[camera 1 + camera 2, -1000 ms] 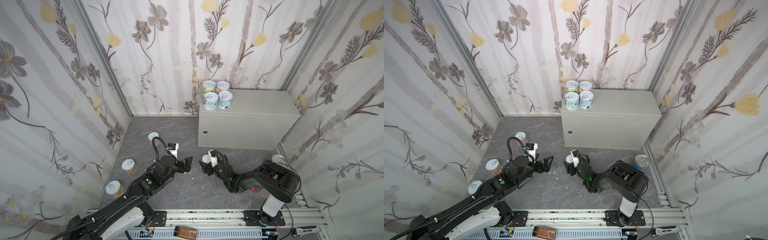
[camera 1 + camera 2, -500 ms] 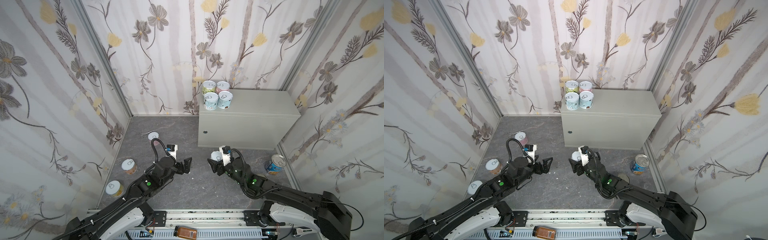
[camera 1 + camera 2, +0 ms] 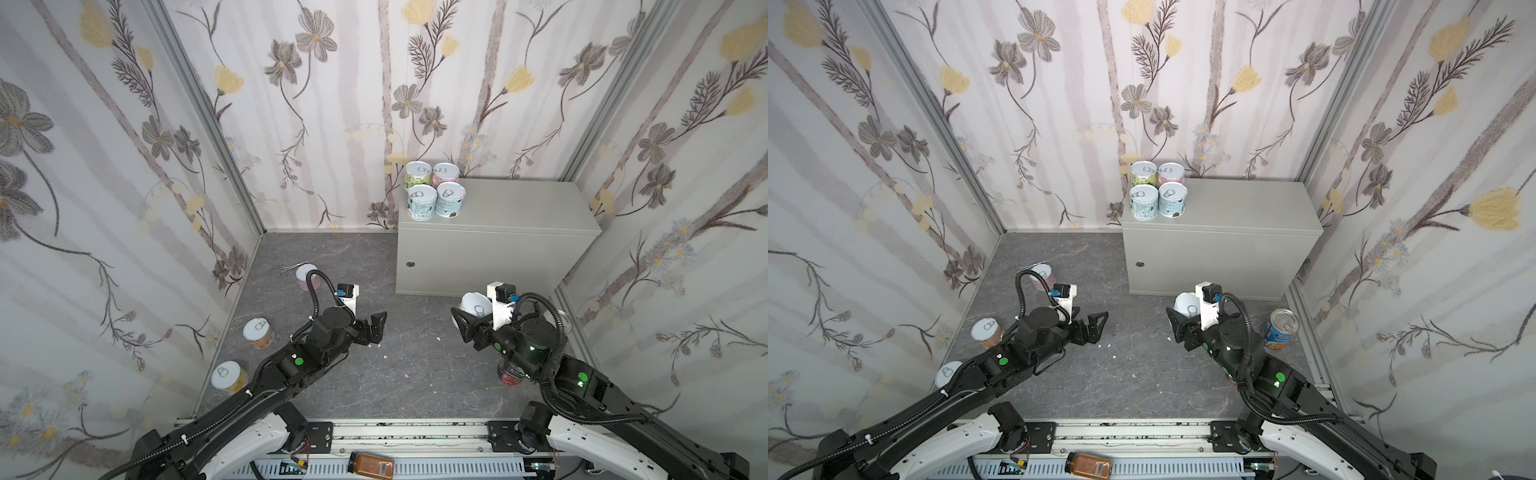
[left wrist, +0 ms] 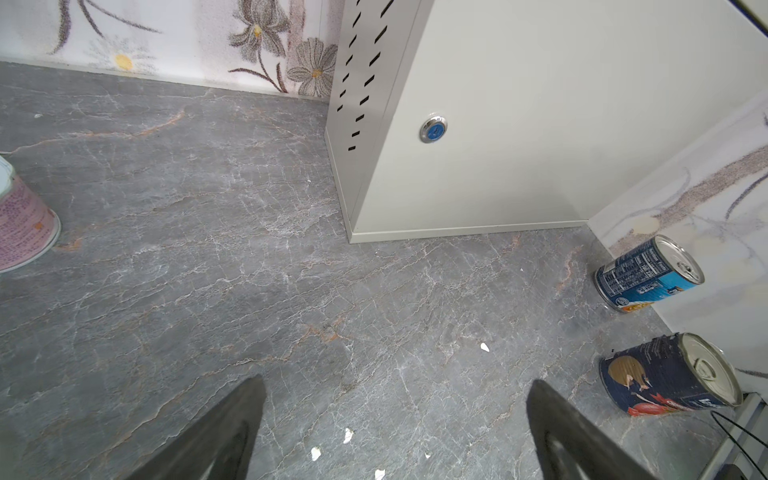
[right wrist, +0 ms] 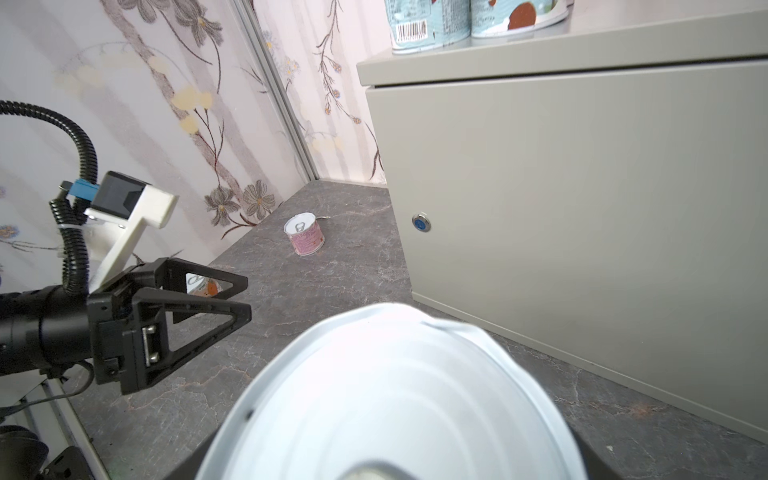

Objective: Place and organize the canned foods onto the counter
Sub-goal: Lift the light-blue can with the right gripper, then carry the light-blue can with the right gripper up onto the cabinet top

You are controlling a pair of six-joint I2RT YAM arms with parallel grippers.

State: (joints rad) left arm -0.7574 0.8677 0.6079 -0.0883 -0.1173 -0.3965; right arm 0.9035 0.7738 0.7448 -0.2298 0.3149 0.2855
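Grip: a pale can point(image 3: 476, 306) is held lid-up by the right fingers point(image 3: 460, 323), which are closed on its sides.
Change: within the last second this can has been carried from mid-floor to the right, and the right arm has been unfolded.
Can position: just before the front of the bench point(image 3: 519, 208), right of the lock point(image 3: 410, 264), apparently clear of the floor point(image 3: 415, 374) and, as judged from the right wrist view, below the bench top.
Left side: the left fingers point(image 3: 376, 327) are spread fully and nothing is held; they have been kept hovering over mid-floor, hardly moved.
On bench: four cans point(image 3: 422, 203) are stood in a square block at the left end.
On floor: a pink can point(image 3: 306, 276), brown can point(image 3: 257, 332) and yellow can point(image 3: 226, 376) are left near the left wall; a blue can point(image 3: 1281, 328) and tomato can point(image 4: 669, 376) near the right wall.
Meaning: the carry is judged under way; a further lift is needed before the can is set beside the block, and five cans would then remain.
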